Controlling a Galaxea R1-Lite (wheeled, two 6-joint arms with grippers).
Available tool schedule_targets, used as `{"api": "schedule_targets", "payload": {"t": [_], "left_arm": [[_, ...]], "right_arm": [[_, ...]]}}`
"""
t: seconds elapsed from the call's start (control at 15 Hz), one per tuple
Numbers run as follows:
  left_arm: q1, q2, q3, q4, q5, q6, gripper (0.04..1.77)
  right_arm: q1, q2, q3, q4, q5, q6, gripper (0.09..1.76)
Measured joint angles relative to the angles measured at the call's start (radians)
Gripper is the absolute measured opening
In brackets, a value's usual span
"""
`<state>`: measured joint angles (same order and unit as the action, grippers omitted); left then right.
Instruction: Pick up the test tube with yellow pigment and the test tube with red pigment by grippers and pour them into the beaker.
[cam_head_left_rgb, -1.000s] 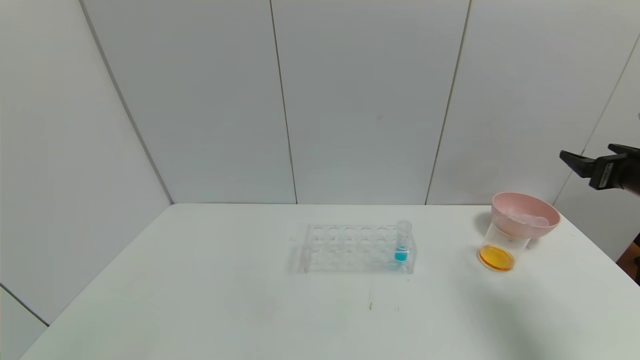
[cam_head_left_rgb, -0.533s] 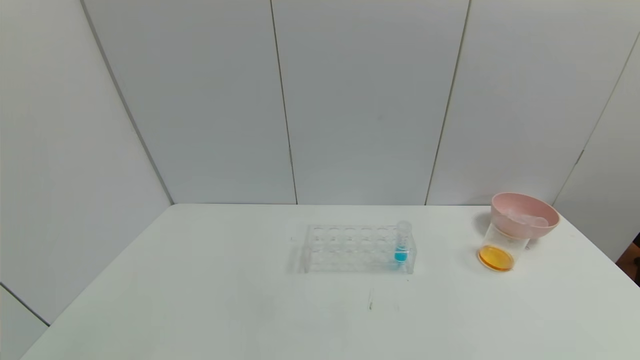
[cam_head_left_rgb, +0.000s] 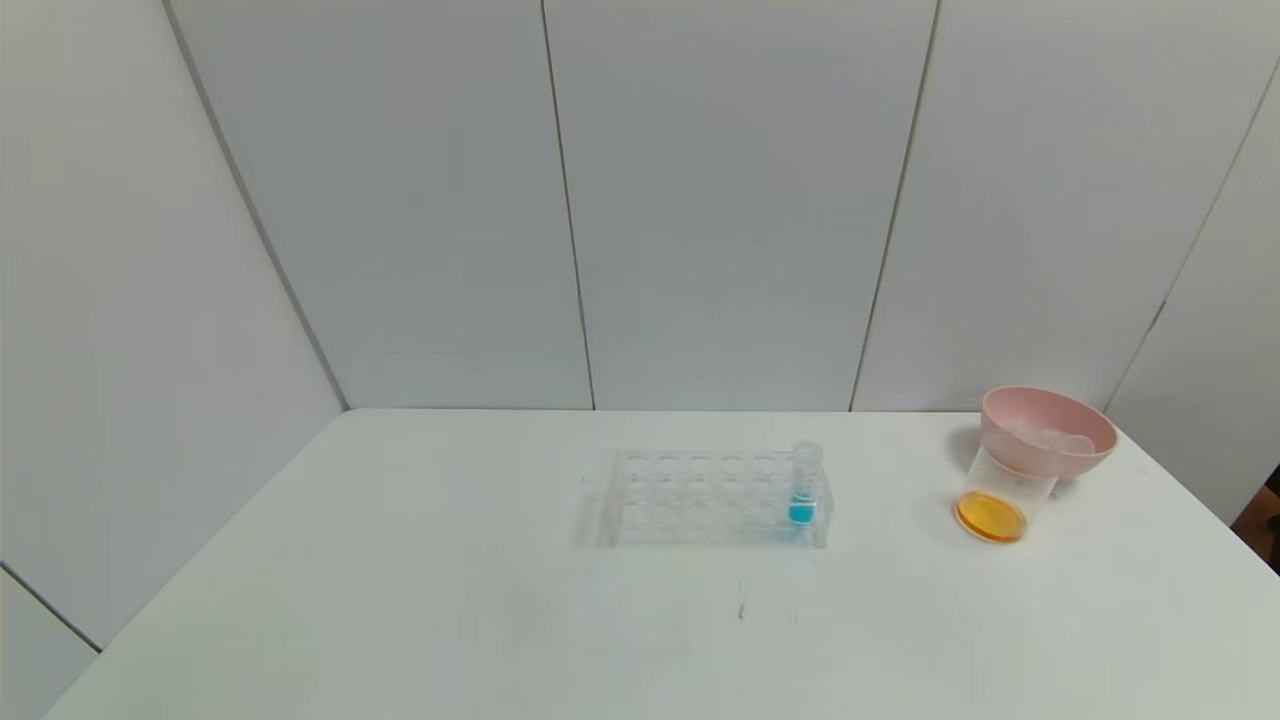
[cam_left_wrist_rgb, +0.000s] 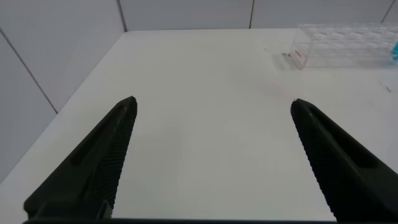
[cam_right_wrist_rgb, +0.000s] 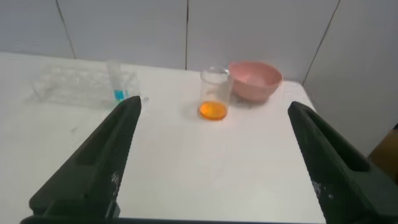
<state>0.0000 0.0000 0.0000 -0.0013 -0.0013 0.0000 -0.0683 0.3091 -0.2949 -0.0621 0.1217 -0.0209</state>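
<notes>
The beaker (cam_head_left_rgb: 1003, 497) stands at the table's right with orange liquid in its bottom; it also shows in the right wrist view (cam_right_wrist_rgb: 214, 93). No tube with yellow or red liquid shows; clear tubes (cam_head_left_rgb: 1050, 438) lie in the pink bowl (cam_head_left_rgb: 1047, 430) behind the beaker. Neither gripper shows in the head view. My left gripper (cam_left_wrist_rgb: 212, 106) is open and empty over the table's left part. My right gripper (cam_right_wrist_rgb: 214, 106) is open and empty, short of the beaker on the near side.
A clear tube rack (cam_head_left_rgb: 715, 497) stands mid-table with one blue-liquid tube (cam_head_left_rgb: 804, 485) at its right end; both show in the right wrist view, the rack (cam_right_wrist_rgb: 74, 87) and the tube (cam_right_wrist_rgb: 116, 81). The rack's end shows in the left wrist view (cam_left_wrist_rgb: 345, 45). Grey walls close the back and left.
My right gripper, seen one second ago at the right edge above the bowl, has left the head view. The beaker, bowl and rack have not moved.
</notes>
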Motion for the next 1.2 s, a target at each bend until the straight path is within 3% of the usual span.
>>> {"api": "schedule_targets", "payload": {"t": [0.13, 0.47, 1.2], "left_arm": [[0.000, 0.000, 0.000, 0.000, 0.000, 0.000, 1.76], [0.000, 0.000, 0.000, 0.000, 0.000, 0.000, 1.76], [0.000, 0.000, 0.000, 0.000, 0.000, 0.000, 1.76]], "right_arm": [[0.008, -0.036, 0.114, -0.013, -0.001, 0.017, 1.69], [0.071, -0.158, 0.259, -0.008, -0.007, 0.022, 1.70], [0.070, -0.303, 0.292, 0.056, -0.122, 0.017, 1.70]]}}
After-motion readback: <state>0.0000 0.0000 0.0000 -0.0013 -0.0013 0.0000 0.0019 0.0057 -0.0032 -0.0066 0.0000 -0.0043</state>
